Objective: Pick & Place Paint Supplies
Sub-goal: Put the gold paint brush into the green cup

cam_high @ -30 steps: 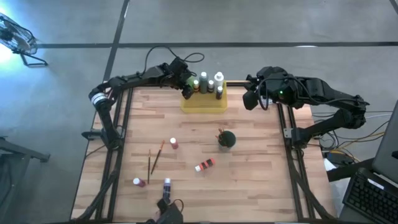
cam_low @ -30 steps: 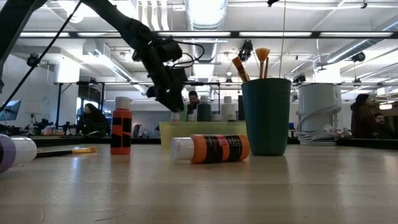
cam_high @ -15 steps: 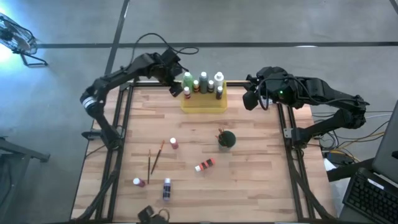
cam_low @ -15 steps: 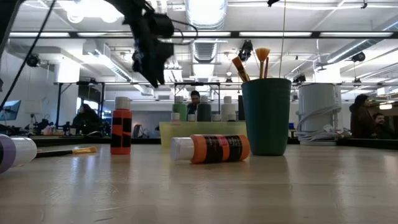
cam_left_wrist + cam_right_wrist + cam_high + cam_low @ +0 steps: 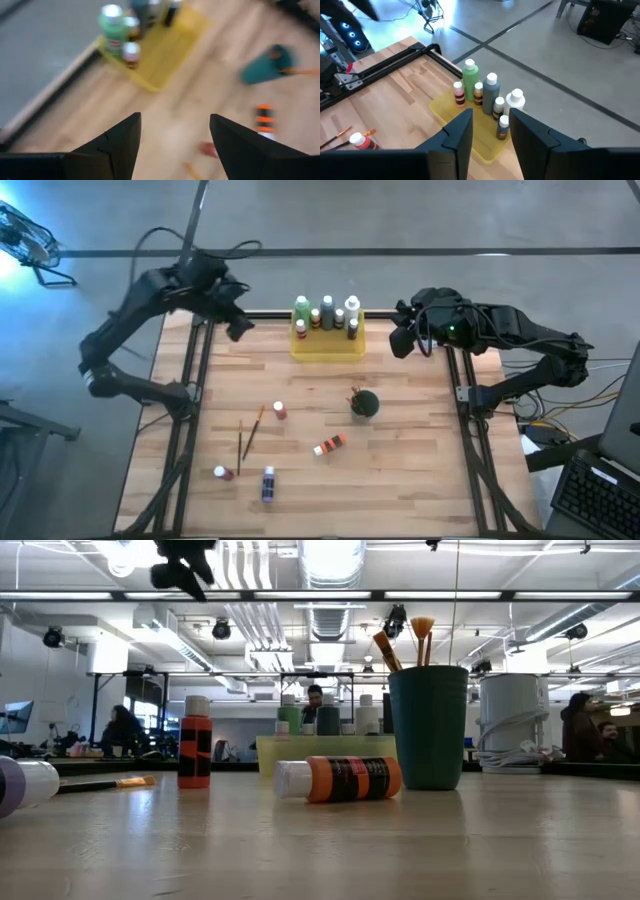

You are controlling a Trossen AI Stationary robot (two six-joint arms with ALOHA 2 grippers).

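Near edge of the worktop (image 5: 420, 480): a purple bottle (image 5: 222, 473) and a blue bottle (image 5: 268, 484) lie flat. Next back, two brushes (image 5: 247, 436), a red bottle (image 5: 279, 411) and an orange bottle (image 5: 328, 445) on its side. The cup (image 5: 365, 404) stands mid-worktop holding brushes. At the far edge the tray (image 5: 328, 345) holds several upright bottles, the green bottle (image 5: 301, 309) tallest. Left gripper (image 5: 238, 328) hangs over the far left corner, jaws wide, empty. Right gripper (image 5: 402, 343) sits right of the tray, jaws narrow, empty.
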